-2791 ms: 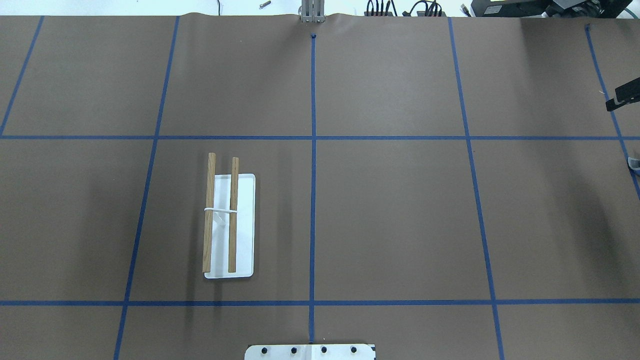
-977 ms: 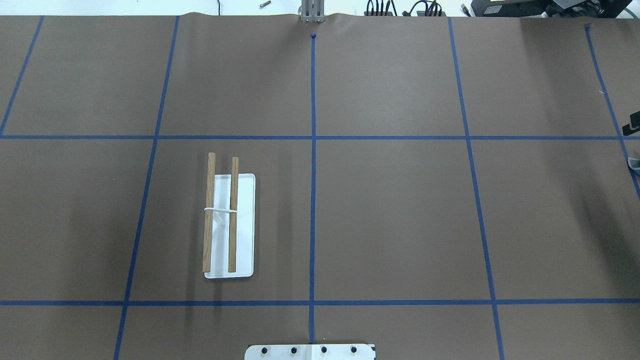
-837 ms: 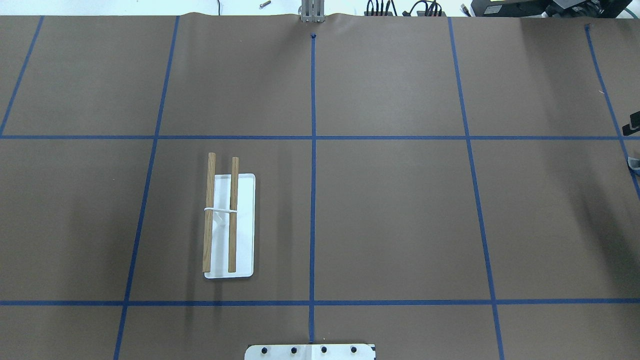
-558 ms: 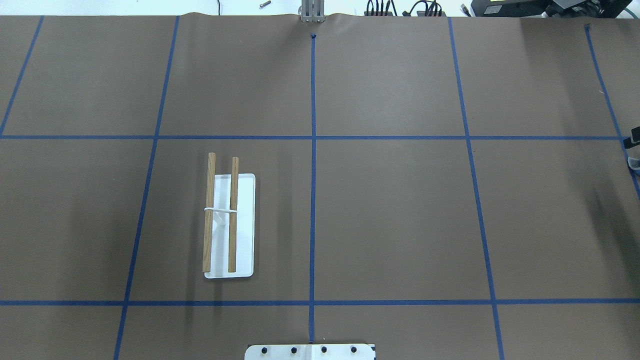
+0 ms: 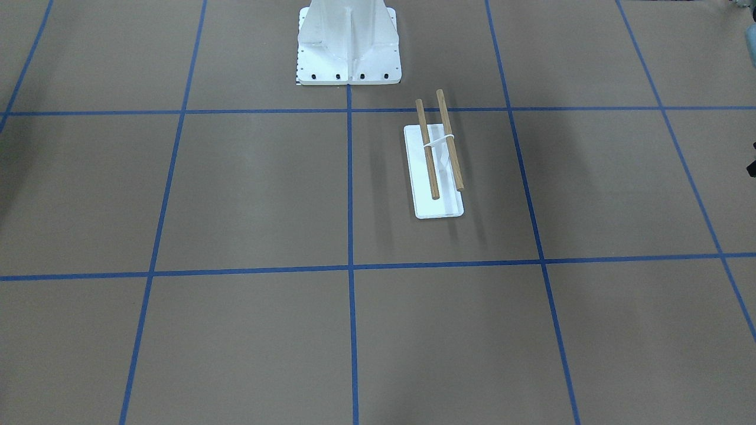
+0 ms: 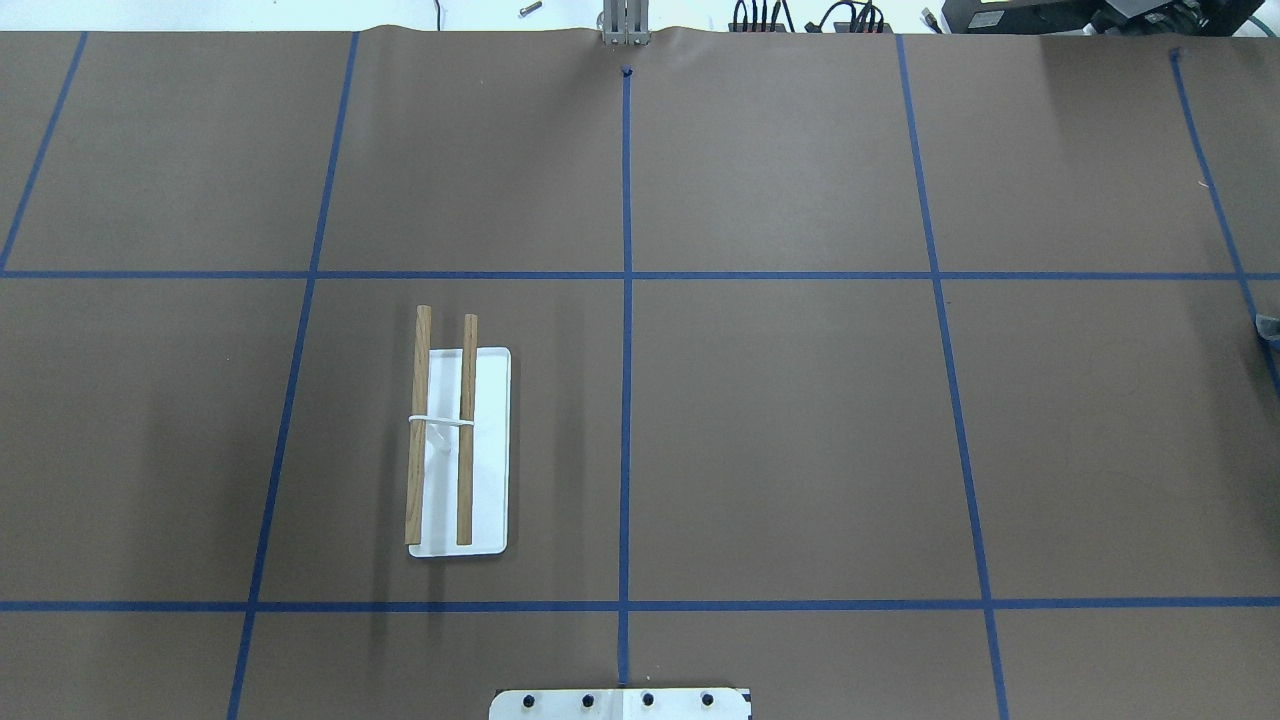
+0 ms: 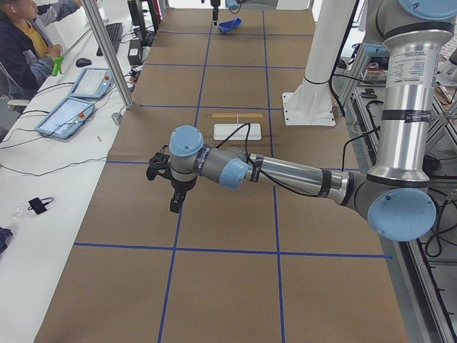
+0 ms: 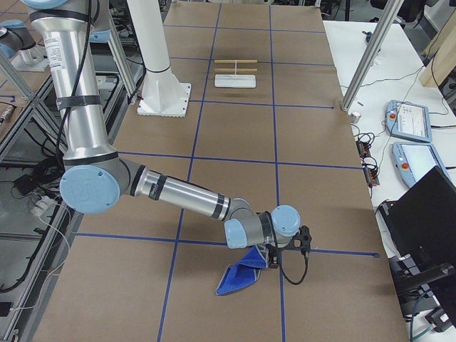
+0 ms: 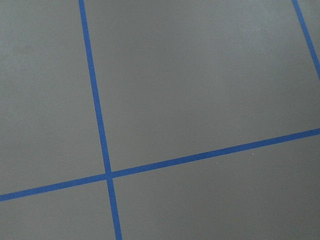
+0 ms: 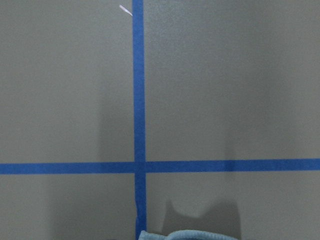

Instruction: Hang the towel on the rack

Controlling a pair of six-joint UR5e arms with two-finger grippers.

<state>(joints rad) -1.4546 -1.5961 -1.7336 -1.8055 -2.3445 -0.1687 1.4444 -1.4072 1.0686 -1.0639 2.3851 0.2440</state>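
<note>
The rack [image 6: 455,440] [image 5: 438,154], two brown dowels over a white plate, stands bare left of the table's middle. The towel [image 8: 239,279], blue with a grey hem, lies crumpled at the table's right end, one part raised toward my right gripper [image 8: 269,255]. That gripper is right above or on the towel, and it is open. The towel's hem [image 10: 187,235] shows at the bottom of the right wrist view. My left gripper [image 7: 176,202] hangs over bare table at the left end, and it is open too.
The white bolted pedestal [image 5: 348,41] stands at the robot's side, near the rack. Beyond the table's far edge is a bench with tablets [image 7: 68,114], a metal post [image 7: 107,53] and a seated person [image 7: 18,43]. A laptop [image 8: 420,214] sits near the towel's end.
In the overhead view, the dark gripper tip at the right edge slid down along that edge and out of view. The rack has not moved.
</note>
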